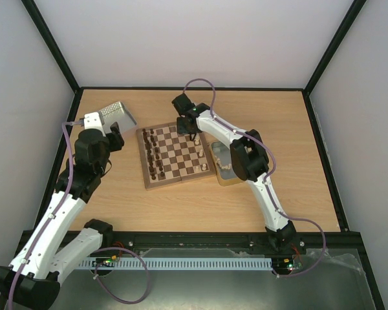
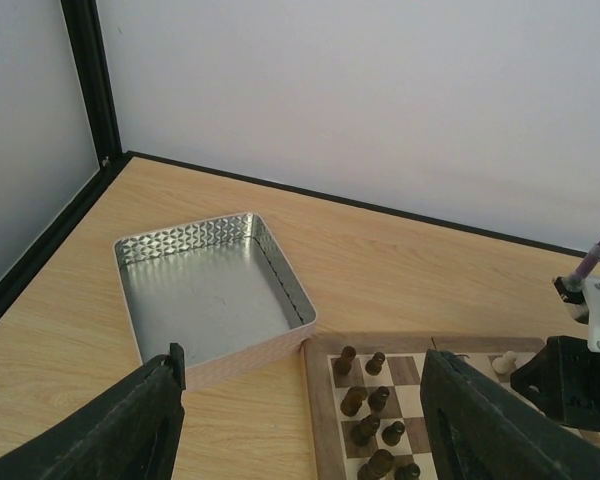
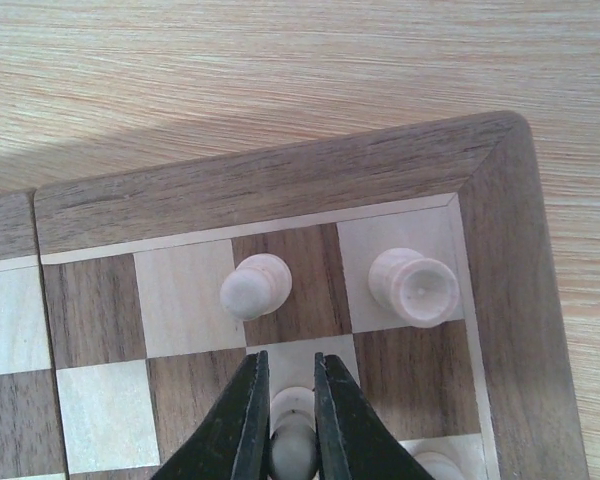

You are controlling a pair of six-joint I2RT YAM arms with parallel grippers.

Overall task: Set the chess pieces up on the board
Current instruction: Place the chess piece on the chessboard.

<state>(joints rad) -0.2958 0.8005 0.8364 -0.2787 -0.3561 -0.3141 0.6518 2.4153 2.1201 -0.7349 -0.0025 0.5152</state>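
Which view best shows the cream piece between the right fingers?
Right wrist: close up, the cream piece sits between the fingers. Top external: too small to make out. Left wrist: not visible.

This is looking like a robot lab's test cell: white panels (image 1: 194,39) in a black frame (image 1: 52,44) are boxing in a wooden table (image 1: 181,206), a left arm (image 1: 52,226) and a right arm (image 1: 265,187) are sitting bolted at its near edge, and purple cables (image 1: 200,81) are trailing past a slotted wiring strip (image 1: 194,263).
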